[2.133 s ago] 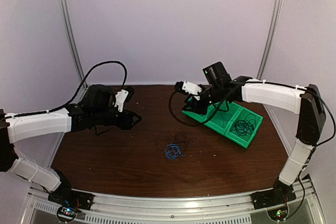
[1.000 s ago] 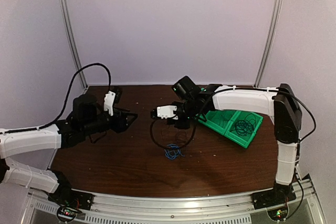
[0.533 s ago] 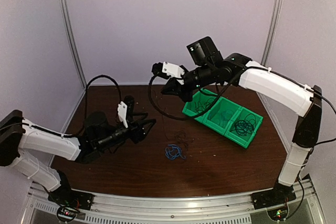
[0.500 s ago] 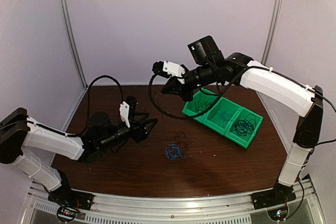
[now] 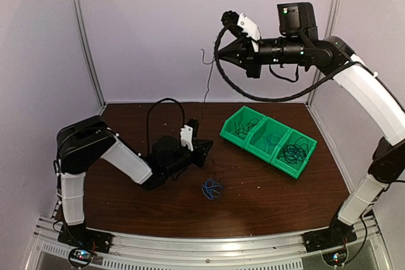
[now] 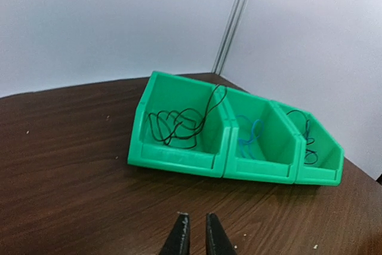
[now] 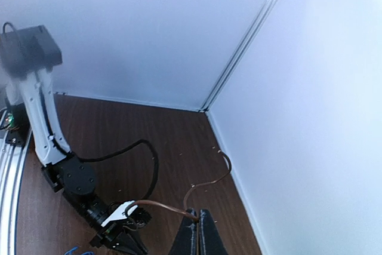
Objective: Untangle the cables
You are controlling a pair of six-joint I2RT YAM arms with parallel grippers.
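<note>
High above the table, the right gripper pinches shut on a thin dark cable that drops toward six o'clock to the low left gripper, jaws almost together, its hold unclear.

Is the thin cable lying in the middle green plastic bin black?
No, the cable in the middle green bin is bright blue in the left wrist view.

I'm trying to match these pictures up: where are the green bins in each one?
Top external: bins right of centre, on the table.
Left wrist: bins mid-picture, towards the right.
Right wrist: not in it.
Shared landmark: the brown table, in all three.
</note>
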